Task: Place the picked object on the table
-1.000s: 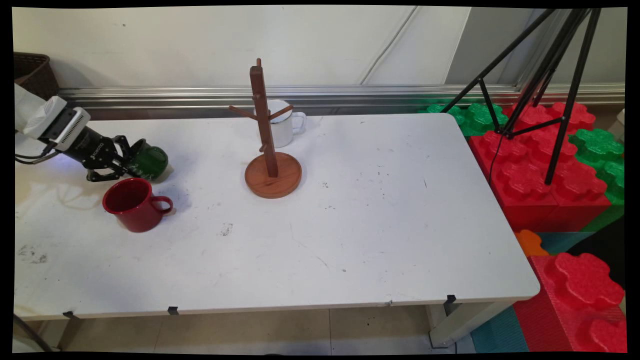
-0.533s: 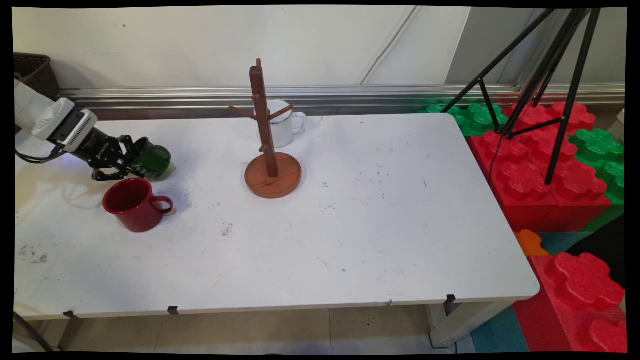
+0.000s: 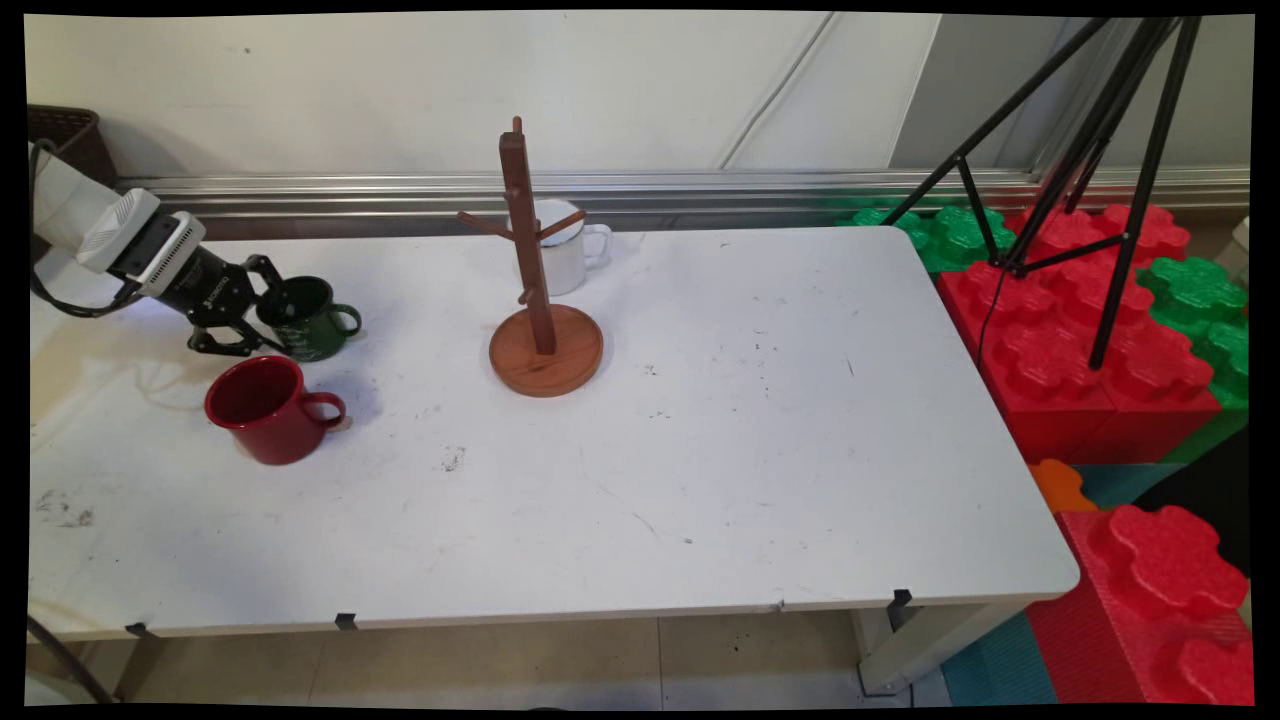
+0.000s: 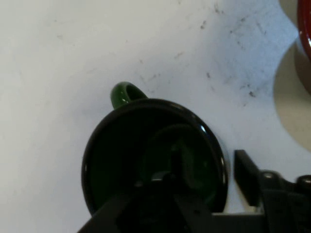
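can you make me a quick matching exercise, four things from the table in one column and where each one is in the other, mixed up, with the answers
Things:
1. green mug
2. red mug
3. white mug
4. mug tree

Places:
A. behind the wooden stand, near the wall
B. upright near the middle of the table, pegs bare
C. at the open gripper, one finger inside it
D. standing free at the table's left, nearer the camera than the gripper

Pairs: 1-C, 2-D, 3-A, 4-B
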`<action>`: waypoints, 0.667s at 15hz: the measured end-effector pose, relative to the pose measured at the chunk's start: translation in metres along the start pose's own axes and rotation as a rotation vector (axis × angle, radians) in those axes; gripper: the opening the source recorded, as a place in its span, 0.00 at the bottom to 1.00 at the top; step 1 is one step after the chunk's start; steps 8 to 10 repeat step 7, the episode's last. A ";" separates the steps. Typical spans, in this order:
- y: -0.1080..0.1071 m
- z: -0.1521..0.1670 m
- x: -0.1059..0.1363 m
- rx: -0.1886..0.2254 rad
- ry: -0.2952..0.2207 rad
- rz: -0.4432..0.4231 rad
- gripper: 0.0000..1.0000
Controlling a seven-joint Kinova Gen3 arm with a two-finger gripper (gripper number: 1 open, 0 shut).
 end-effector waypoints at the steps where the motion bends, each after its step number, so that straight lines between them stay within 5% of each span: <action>1: -0.001 -0.001 0.000 0.002 0.001 0.004 1.00; 10: -0.013 -0.004 0.006 0.008 0.011 0.036 1.00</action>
